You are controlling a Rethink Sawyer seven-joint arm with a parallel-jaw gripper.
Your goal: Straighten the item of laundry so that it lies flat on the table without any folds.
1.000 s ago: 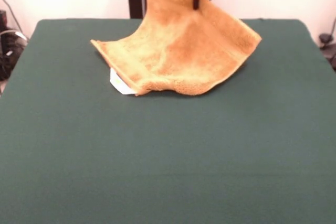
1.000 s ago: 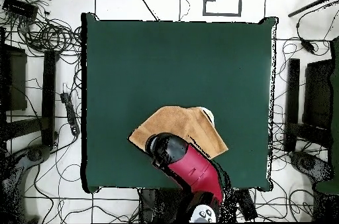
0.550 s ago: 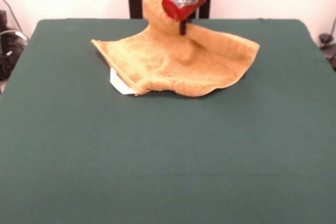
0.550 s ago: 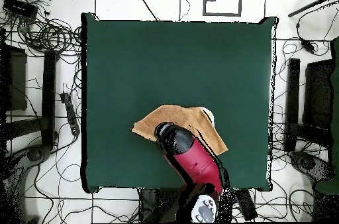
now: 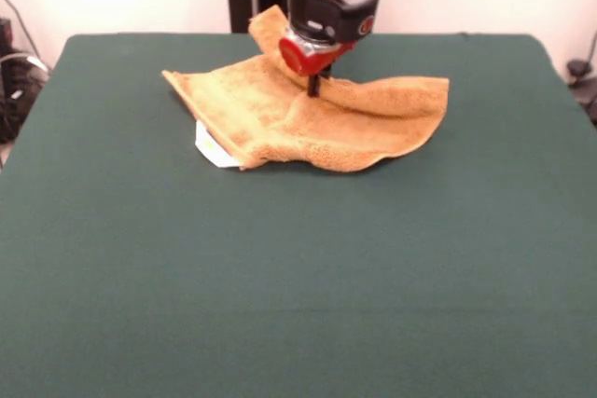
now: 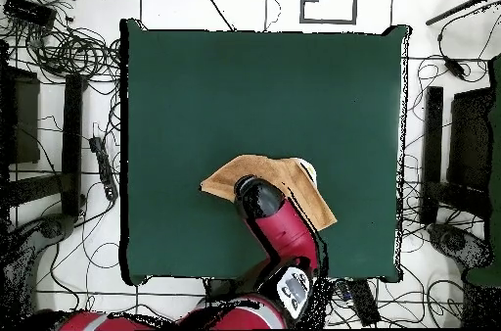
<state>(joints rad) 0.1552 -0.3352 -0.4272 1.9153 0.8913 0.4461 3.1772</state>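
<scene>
The item of laundry, an orange-tan towel, lies crumpled toward the far side of the green table. One part of it rises in a fold to my gripper. The gripper is shut on that raised fold, low over the towel's middle. A dark fingertip shows below the red head. A white tag sticks out at the towel's near left edge. In the overhead view the red arm covers the towel's lower left part, and the gripper itself is hidden beneath it.
The table extends far beyond the towel on the near side. Cables and dark stands lie on the floor around the table in the overhead view.
The gripper has come down and shifted left in the front view, carrying the towel's raised part with it. The towel now sits lower and flatter, and its right corner has drawn in.
</scene>
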